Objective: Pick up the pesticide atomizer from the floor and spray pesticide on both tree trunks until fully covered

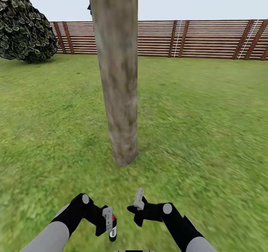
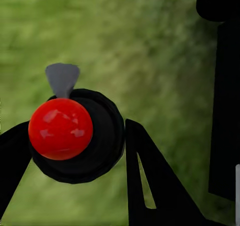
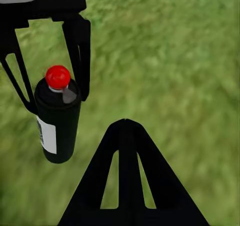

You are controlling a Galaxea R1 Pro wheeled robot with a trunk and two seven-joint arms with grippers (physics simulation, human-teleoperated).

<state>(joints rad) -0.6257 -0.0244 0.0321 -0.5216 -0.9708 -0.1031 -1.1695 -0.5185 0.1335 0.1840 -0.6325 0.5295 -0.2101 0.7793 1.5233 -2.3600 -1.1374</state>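
Green grass lawn (image 1: 208, 132), brown slat fence (image 1: 201, 39) at back, dark leafy bush (image 1: 24, 28) (far corner), pale sky

Trunk (image 1: 118, 95) dead ahead, blocking the middle. Open grass (image 1: 208, 132) either side. Bush (image 1: 26, 28) and fence (image 1: 193, 39) far off.

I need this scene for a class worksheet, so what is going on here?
A two-armed robot stands on the lawn facing a thick tree trunk. Its left claw is shut on a black atomizer with a red top. The right claw carries nothing; whether it is open I cannot tell. A slatted wooden fence runs behind.
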